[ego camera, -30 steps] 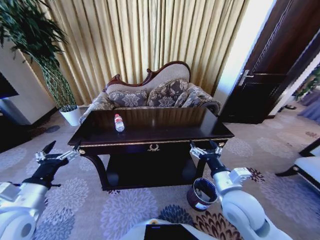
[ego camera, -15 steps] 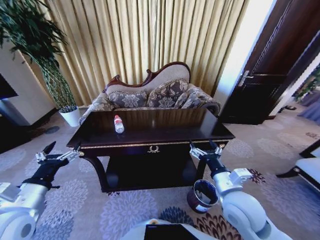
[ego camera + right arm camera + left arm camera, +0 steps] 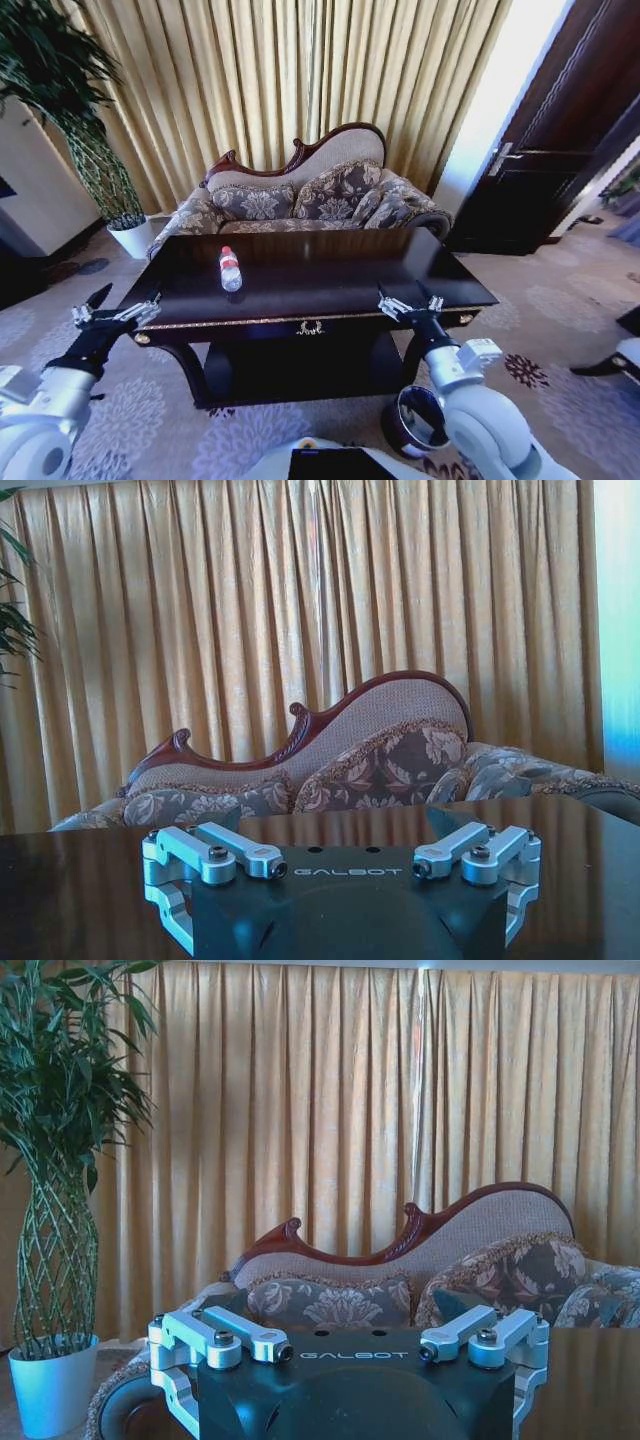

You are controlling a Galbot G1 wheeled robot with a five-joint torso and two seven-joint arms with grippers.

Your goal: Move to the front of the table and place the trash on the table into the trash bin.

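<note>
One trash bin (image 3: 417,424) beside table (image 3: 330,268), interior unclear

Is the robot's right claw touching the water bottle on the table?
Apart. In the head view the right gripper hangs open at the table's front edge, and bare dark tabletop lies between it and the bottle.

I saw daylight glowing through gold curtains (image 3: 300,80), blown-out glare at the right window strip, glossy table (image 3: 330,270) mirrored the sofa (image 3: 310,195), wide-angle bending at head-view edges, wrist views sharp
</note>
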